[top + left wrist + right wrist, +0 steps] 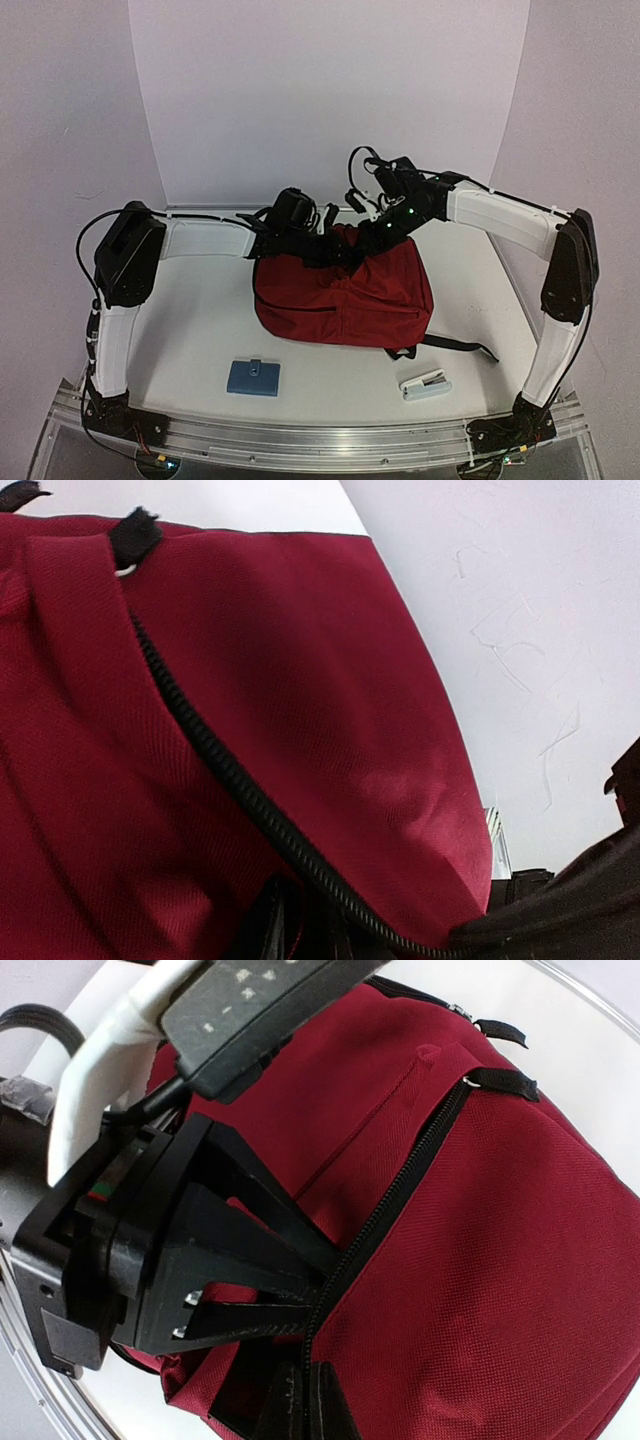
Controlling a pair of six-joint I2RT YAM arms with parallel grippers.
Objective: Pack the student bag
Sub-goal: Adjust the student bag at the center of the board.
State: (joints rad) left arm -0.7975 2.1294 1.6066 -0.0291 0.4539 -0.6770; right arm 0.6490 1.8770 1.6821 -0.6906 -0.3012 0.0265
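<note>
Jaws: left gripper (312,1300) tight on student bag (340,295) zipper (400,1190) edge, right gripper (305,1400) together alongside.

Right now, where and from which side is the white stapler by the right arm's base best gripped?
Take the stapler across its narrow sides, about mid-length, coming straight down from above. It lies flat on the table, long and slim, slanted with its right end farther away, so the grip would likely need turning to match.
</note>
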